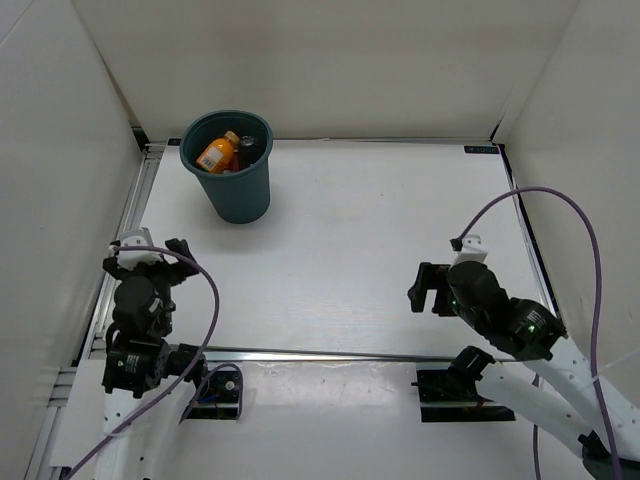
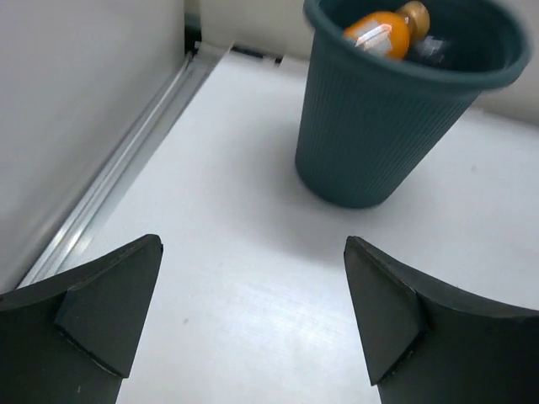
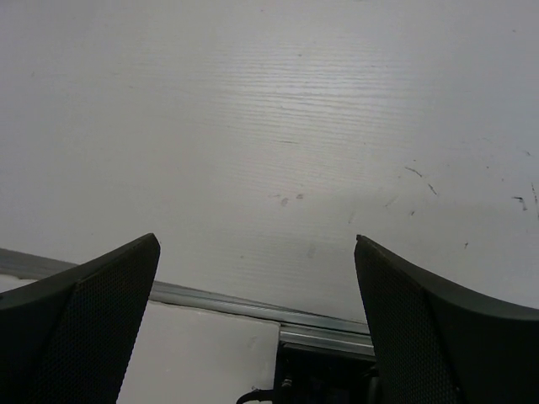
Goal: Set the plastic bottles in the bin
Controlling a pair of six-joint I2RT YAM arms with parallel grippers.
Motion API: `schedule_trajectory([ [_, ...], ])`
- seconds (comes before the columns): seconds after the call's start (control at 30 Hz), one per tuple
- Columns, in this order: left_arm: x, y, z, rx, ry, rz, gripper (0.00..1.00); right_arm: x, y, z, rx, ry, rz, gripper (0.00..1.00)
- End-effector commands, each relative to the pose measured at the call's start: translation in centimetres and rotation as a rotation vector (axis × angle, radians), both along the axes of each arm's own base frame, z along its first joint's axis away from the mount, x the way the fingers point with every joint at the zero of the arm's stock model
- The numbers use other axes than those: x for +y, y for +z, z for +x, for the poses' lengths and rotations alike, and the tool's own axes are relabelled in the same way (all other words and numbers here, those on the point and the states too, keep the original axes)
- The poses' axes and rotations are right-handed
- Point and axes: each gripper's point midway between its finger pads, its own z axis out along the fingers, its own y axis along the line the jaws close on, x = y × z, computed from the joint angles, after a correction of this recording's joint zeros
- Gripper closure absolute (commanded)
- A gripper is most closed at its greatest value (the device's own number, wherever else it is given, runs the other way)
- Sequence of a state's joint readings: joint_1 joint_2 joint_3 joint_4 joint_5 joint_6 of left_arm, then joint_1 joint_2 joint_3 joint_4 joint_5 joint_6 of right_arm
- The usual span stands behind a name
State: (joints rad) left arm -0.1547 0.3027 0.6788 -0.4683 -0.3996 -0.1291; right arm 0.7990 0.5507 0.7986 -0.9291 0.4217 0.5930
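In the overhead view's upper left, the bin (image 1: 235, 195) holds the orange bottle (image 1: 216, 154); any others lie mostly hidden. The left end effector (image 2: 253, 286) and right end effector (image 3: 257, 286) gape, empty, over the counter (image 1: 350, 230). Bottles like these likely feel light, smooth, slightly squashy; grip mid-body.

Dark teal ribbed bin (image 1: 232, 175) holds an orange bottle (image 1: 217, 153); table (image 1: 340, 240) white.
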Motion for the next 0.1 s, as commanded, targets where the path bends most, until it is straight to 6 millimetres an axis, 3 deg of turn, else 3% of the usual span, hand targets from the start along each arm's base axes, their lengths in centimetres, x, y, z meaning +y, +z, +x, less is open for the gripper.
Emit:
schedule_trajectory([
  [0.0, 0.29, -2.53, -0.81, 0.058, 0.017, -0.009, 0.0, -0.84, 1.86, 0.52, -0.046, -0.066, 0.013, 0.0],
  [0.07, 0.47, -3.01, -0.99, 0.056, 0.026, -0.008, 0.0, -0.83, 1.68, 0.59, -0.042, -0.058, -0.005, 0.0],
])
